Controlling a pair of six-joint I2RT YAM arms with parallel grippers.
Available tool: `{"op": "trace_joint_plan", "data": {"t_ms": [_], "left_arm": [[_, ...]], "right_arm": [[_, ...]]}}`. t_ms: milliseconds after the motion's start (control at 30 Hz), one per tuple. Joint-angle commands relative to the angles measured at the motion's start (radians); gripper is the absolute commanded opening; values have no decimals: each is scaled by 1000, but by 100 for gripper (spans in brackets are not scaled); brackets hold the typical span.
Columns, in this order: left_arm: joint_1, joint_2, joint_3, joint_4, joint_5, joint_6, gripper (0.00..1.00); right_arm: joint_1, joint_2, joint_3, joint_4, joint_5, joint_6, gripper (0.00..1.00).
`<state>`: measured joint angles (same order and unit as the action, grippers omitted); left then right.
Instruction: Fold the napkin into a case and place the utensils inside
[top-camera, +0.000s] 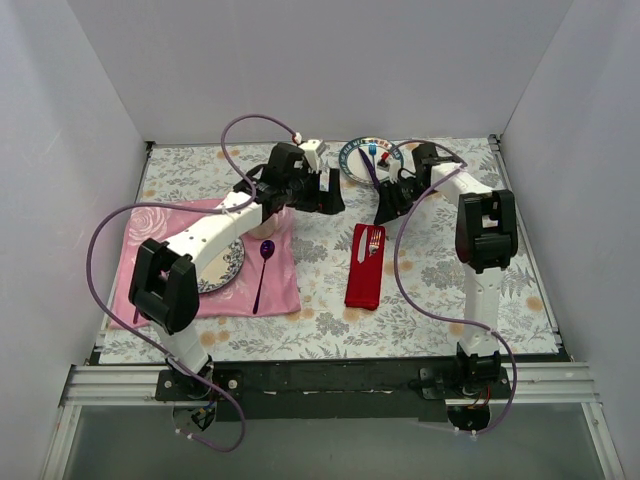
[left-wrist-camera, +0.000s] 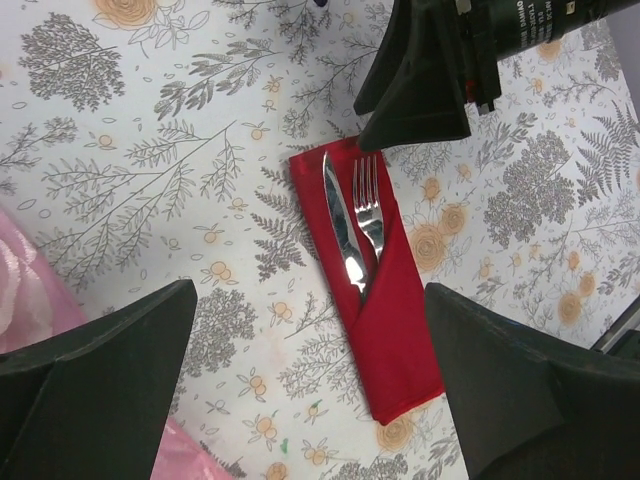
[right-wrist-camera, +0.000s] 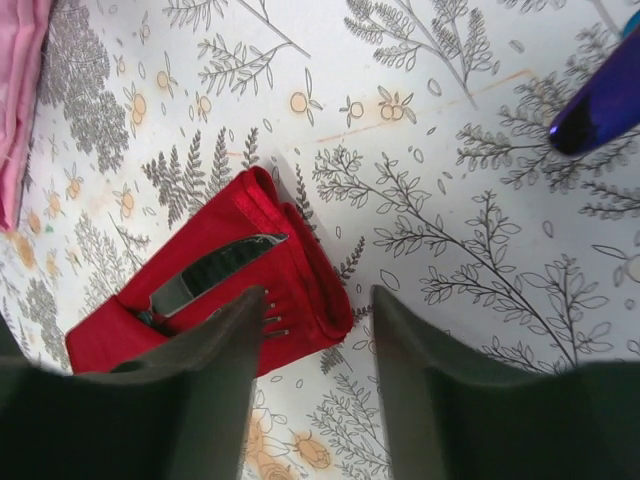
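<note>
The napkin (left-wrist-camera: 400, 350) is lying folded into a long, narrow case around the middle of the counter, a shade toward the right edge, with its length running from the near edge to the far one. The knife (left-wrist-camera: 338, 225) and fork (left-wrist-camera: 368, 205) are sitting side by side in its diagonal pocket. Blade and tines are poking out toward the far edge, and the handles are hiding inside the cloth (so their colour is not showing). To my eye this is looking like the job done.

The left gripper (top-camera: 330, 195) is hanging above the counter just beyond the case's far end, jaws spread wide and carrying nothing. The right gripper (top-camera: 392, 205) is hovering opposite it, fingers parted and empty too, probably so that neither is disturbing the fold.

Out by the left edge, the pink placemat (top-camera: 285, 295) is bearing a plate (top-camera: 232, 275) and a purple spoon (top-camera: 264, 262). Toward the far edge, a second plate (top-camera: 352, 150) is holding spare cutlery.
</note>
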<state>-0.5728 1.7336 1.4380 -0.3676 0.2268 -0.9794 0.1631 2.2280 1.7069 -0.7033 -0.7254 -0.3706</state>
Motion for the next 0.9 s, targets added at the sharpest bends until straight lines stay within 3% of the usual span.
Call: {"op": "trace_joint_plan", "data": {"t_ms": [0,33,200,233,400,567,667,733,867], "left_arm": [[36,-17,158,-144,42,62,98],[43,0,177,-166,45,68,98],[154,4,246,-232,141,58,98],[174,15,293,-246,175,51,98],[309,75,453,-327,212,45,98],[344,93,512,-437,157,134,98],[346,77,449,-508,146,160,98],[346,6,327,-478,154,174,98],[346,-90,147,-424,154,179,98]], "right_arm": [[0,-76,98,-87,18,-63,64],[0,-102,108,-103,20,-73,76],[-13,-214,168,-150,35,-76,89],[-23,-270,163,-142,43,-64,98],[-51,-497,50,25,201,8,99],[-66,-786,-229,134,446,108,99],[-68,-879,-351,47,459,73,99],[-68,-927,-398,-4,435,81,98],[-68,-1077,-617,40,429,125,99]]}}
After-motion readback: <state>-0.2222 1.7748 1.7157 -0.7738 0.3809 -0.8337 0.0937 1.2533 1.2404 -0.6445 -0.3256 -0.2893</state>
